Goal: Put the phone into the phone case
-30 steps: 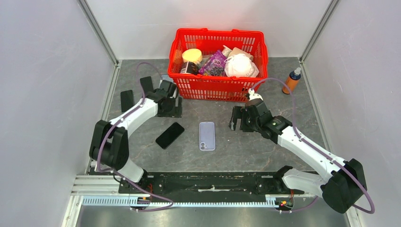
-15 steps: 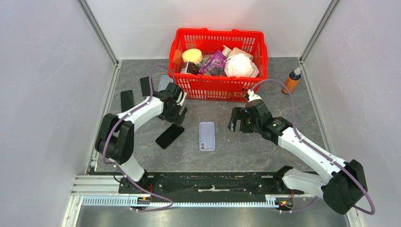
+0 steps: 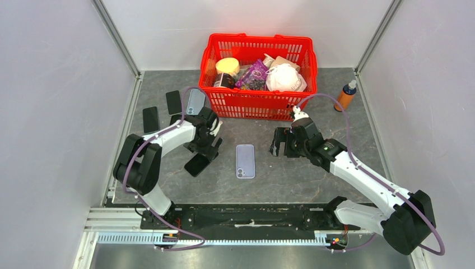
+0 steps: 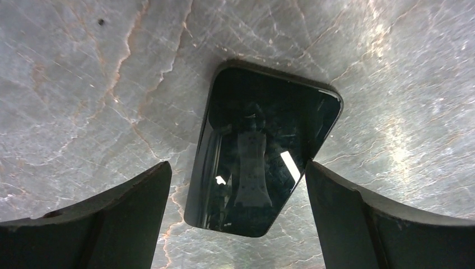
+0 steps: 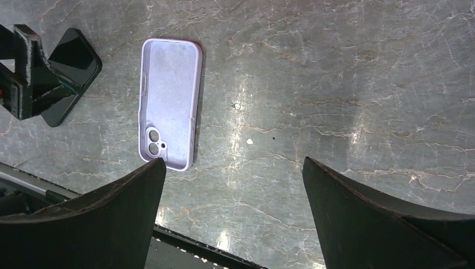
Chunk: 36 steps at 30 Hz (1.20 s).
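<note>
black glass is seen right below the left gripper (image 4: 236, 168). that is the phone (image 4: 263, 151). it is laid flat on the grey stone table (image 4: 84, 84), screen up. the left gripper is spread wide, with one of its fingers (image 4: 112, 213) on each long side of the phone, and no grip is made on it. the tips are low, near the table top.

the phone's long line is pointed away from the gripper and is leaned a little to one side, so it is not quite lined up with the gap. its long edges are faced by the fingers, so a squeeze would be made across the short way. a small turn of the wrist may be needed first.

the phone case (image 3: 245, 161) is laid flat just to the right of the left gripper, apart from the phone. its open side is turned up, and its camera hole is at the end nearer the arm bases. its long line is pointed straight away from the bases, so the phone is set at a slant to it.

the right gripper (image 3: 278, 143) is spread wide too, and nothing is held in it. the case is found near it, to its left. the phone is well apart from it, so the left arm is judged best placed for the pick.
</note>
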{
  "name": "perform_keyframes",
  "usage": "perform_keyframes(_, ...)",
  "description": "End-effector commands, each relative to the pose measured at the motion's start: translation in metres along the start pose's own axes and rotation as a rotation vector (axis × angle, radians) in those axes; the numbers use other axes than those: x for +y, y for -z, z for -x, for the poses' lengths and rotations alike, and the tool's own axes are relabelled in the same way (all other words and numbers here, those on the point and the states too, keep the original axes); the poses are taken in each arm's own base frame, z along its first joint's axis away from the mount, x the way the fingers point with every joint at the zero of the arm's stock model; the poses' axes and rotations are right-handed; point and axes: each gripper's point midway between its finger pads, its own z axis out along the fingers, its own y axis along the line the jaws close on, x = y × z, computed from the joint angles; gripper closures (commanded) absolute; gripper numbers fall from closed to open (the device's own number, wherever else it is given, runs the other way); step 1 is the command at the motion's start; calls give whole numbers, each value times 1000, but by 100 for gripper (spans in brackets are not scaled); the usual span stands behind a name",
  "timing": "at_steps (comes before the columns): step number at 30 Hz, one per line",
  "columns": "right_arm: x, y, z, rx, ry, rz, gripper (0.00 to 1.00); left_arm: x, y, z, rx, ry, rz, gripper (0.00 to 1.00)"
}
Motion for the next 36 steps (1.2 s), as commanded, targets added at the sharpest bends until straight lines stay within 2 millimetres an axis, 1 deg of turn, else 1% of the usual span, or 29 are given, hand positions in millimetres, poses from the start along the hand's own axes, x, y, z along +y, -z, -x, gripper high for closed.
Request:
perform_keyframes(1,7,1,4,-17,8,45,1,0,5,6,-50,-9,7,5)
perform_keyframes(6,7,1,4,-21,5,50,1,-3,6,5,-46,-8,-10,4)
perform_keyframes(12,8,6,5,-36,6,59,1,-7,-9,-1,31,-15,-30,4)
perform_keyframes(18,8,10,6,-46,6,65,1,-12,-14,-1,45,-9,-52,4)
perform_keyframes(23,8,11,6,-46,10,64,1,-16,-24,-4,73,-12,-75,4)
perform_keyframes(25,6,11,7,-50,7,56,1,-23,-27,-6,82,-4,-105,4)
perform_keyframes(28,5,11,7,-49,10,50,1,-25,-29,-6,88,13,-114,10)
perform_keyframes(31,4,9,7,-46,9,41,1,-27,-26,-2,79,105,-103,21)
perform_keyframes(33,4,8,6,-43,10,41,1,-31,-23,0,73,168,-110,26)
perform_keyframes(36,4,7,5,-34,9,38,1,-33,-21,-6,86,281,-86,35)
